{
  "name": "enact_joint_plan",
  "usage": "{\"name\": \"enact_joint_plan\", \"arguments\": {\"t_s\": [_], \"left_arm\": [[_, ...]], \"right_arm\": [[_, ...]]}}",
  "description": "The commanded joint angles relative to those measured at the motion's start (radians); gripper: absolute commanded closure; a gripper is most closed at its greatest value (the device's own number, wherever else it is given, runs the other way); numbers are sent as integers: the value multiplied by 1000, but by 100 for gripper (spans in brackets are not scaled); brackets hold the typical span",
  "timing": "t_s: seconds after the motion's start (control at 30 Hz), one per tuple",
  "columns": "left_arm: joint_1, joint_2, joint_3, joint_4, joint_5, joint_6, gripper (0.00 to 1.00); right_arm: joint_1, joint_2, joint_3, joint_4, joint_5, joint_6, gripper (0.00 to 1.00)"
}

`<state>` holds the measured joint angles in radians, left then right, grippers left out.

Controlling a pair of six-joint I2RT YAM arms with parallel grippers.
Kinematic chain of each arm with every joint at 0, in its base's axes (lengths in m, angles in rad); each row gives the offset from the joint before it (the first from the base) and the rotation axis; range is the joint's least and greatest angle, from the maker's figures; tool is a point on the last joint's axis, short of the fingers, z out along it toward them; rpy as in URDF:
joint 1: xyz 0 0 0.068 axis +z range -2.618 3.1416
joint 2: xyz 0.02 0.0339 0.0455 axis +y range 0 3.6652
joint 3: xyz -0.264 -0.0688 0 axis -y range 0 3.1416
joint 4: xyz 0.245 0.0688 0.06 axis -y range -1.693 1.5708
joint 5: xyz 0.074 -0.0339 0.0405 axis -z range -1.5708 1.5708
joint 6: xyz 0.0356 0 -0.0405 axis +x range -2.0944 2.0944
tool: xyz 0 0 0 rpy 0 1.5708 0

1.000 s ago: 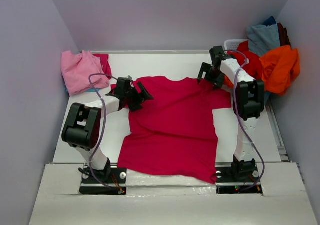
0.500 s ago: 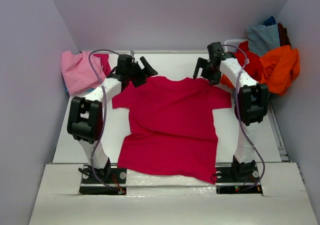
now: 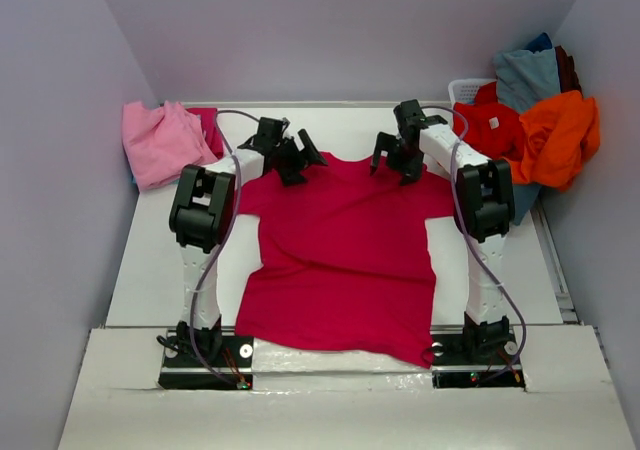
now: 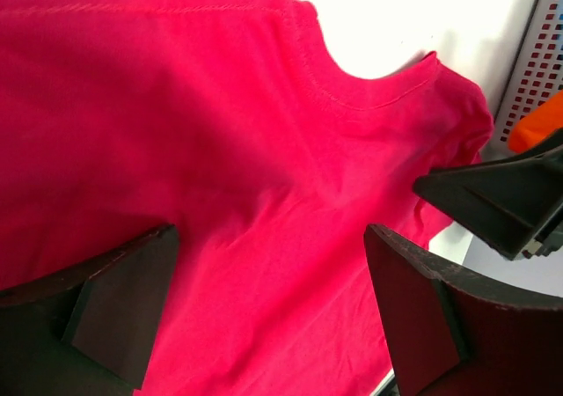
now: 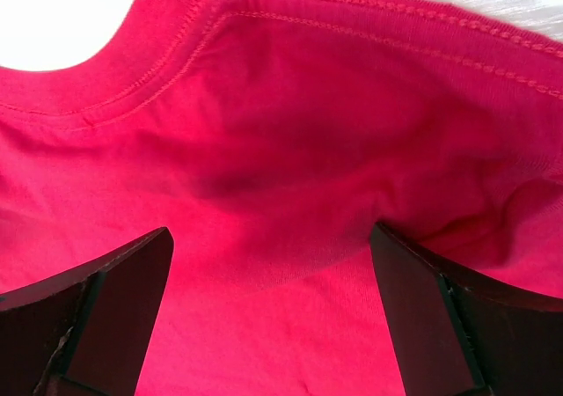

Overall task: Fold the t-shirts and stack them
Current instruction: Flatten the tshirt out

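A crimson-magenta t-shirt point(image 3: 345, 255) lies spread flat on the white table point(image 3: 160, 260), collar toward the back wall. My left gripper point(image 3: 304, 160) hovers open over its left shoulder, just left of the collar point(image 4: 369, 92). Only the cloth point(image 4: 220, 150) shows between the left fingers point(image 4: 123, 299). My right gripper point(image 3: 394, 166) hangs open over the right shoulder beside the collar point(image 5: 132, 88). Its fingers point(image 5: 431, 312) straddle wrinkled fabric point(image 5: 290, 185) without pinching it. A light pink t-shirt point(image 3: 158, 142) lies crumpled at the back left.
A white basket point(image 3: 468, 88) at the back right holds a heap of tees: orange point(image 3: 560, 135), red point(image 3: 495, 128), grey-blue point(image 3: 527, 75). Purple walls close in the back and both sides. The right gripper's finger point(image 4: 493, 198) shows in the left wrist view.
Both grippers have moved inward along the shirt's top edge toward the collar. The left one came from the left sleeve, the right one from the right sleeve. The shirt stays flat.
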<state>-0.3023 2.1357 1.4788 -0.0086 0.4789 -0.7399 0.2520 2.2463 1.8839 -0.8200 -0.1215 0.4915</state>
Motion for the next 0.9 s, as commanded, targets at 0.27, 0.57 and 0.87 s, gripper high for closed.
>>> {"name": "enact_joint_plan", "arguments": {"t_s": [0.27,0.57,0.87], "left_arm": [[12,81,100,-76,-17,42,1],[109,29,11,-67,-63,14,1],[210,32,26,-77,-57,36,1]], "right_arm": [[0,93,112,44,-58,-36,0],[0,231,337,-18,-109,-42,0],[0,346,477,8,-213,-21,0]]}}
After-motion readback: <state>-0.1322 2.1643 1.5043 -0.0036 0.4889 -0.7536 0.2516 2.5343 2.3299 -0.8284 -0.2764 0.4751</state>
